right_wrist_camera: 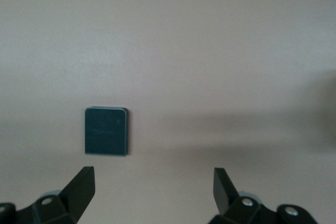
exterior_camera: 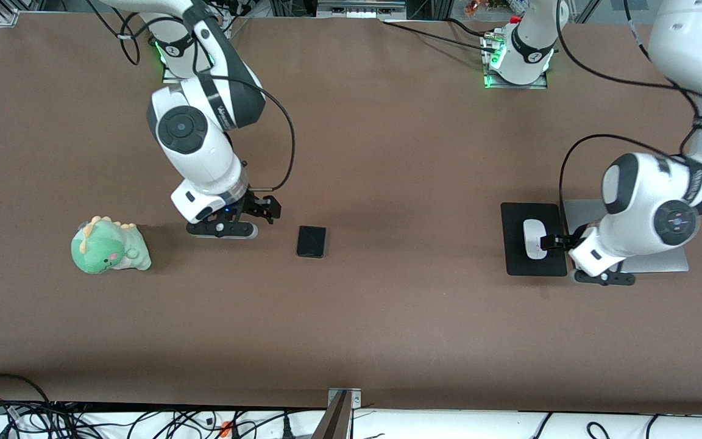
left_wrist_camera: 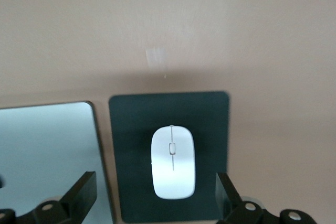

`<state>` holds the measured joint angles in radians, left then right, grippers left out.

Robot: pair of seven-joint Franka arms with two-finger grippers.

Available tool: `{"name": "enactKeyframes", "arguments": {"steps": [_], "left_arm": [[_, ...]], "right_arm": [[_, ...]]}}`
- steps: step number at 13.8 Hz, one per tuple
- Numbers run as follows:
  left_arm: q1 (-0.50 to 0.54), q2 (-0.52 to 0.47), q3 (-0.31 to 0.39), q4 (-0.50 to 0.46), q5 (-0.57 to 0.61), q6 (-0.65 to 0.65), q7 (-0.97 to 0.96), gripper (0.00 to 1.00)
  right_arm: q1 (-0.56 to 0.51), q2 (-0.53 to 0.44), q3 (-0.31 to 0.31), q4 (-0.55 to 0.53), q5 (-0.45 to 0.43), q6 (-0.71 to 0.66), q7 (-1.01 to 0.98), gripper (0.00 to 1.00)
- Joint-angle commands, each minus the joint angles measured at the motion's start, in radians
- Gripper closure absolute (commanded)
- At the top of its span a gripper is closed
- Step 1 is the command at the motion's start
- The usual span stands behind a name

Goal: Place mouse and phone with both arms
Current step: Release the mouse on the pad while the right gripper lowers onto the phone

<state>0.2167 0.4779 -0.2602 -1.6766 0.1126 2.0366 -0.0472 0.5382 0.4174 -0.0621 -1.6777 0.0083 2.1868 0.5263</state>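
Mouse (exterior_camera: 533, 238) lies on the black mouse pad (exterior_camera: 518, 259) toward the left arm's end of the brown surface (exterior_camera: 387, 152), the pad just beside a silver laptop (exterior_camera: 662, 262). Left claw (exterior_camera: 555, 242) hovers over the pad's laptop-side edge, fingers spread wide with nothing between them; the left wrist view shows the mouse (left_wrist_camera: 172, 162) centred between the two fingertips (left_wrist_camera: 81, 192), untouched. Phone (exterior_camera: 311, 241) lies flat on bare surface near the middle of the table, nearer the front camera than the right claw (exterior_camera: 265, 208), which hangs just beside it, fingers parted and empty. Green dinosaur plush (exterior_camera: 109, 246) sits toward the right arm's end, well apart from the phone
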Motion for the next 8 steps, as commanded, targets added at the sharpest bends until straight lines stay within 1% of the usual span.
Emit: {"name": "enactKeyframes", "arguments": {"steps": [1,3,5,7,8], "left_arm": [[0.020,-0.126,-0.008,0.008,-0.037,-0.071,0.035,0.00],[0.020,-0.217,-0.007,0.009,-0.039,-0.093,0.033,0.00],[0.036,-0.283,-0.002,0.009,-0.040,-0.131,0.036,0.00],[0.066,-0.350,-0.007,0.014,-0.079,-0.159,0.062,0.00],[0.066,-0.369,-0.001,0.044,-0.097,-0.197,0.081,0.00]], "right_arm": [[0.029,0.055,-0.007,0.018,0.016,0.072,0.040,0.00],[0.046,0.093,-0.007,0.021,0.016,0.119,0.075,0.00],[0.063,0.135,-0.007,0.041,0.015,0.131,0.142,0.00],[0.080,0.168,-0.007,0.065,0.013,0.131,0.191,0.00],[0.095,0.182,-0.007,0.070,0.013,0.133,0.210,0.00]]}}
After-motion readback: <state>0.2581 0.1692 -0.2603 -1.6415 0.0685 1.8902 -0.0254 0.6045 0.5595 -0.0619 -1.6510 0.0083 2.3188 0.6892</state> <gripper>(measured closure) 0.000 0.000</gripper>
